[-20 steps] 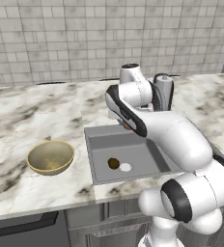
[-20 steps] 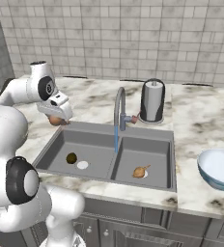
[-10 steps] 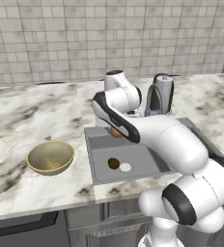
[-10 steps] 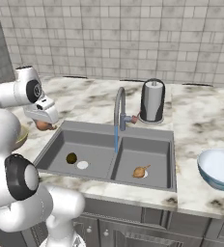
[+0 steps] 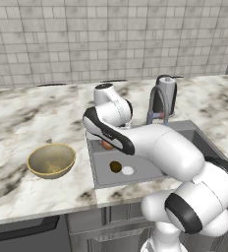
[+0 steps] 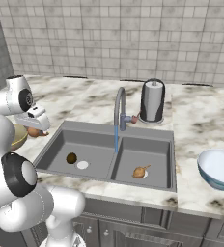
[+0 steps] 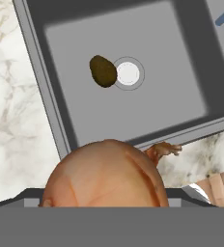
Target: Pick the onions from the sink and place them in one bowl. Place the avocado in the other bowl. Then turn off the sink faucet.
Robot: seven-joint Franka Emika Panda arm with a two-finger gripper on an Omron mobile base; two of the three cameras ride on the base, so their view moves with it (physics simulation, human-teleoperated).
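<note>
A: Where is the first onion (image 7: pixel 104 176)?

B: Clamped between the jaws of the gripper (image 6: pixel 36 129), above the sink's (image 6: pixel 56 140) left rim, beside the yellow bowl (image 5: pixel 51 160). The hand view shows its orange-brown, papery skin and a dry tuft.

A: What do the other views add?

B: The right base view shows a second onion (image 6: pixel 139 171) in the right basin, water streaming from the faucet (image 6: pixel 119 107), and a blue bowl (image 6: pixel 219 167). The dark avocado (image 5: pixel 115 167) lies beside the left drain (image 5: pixel 128 171).
</note>
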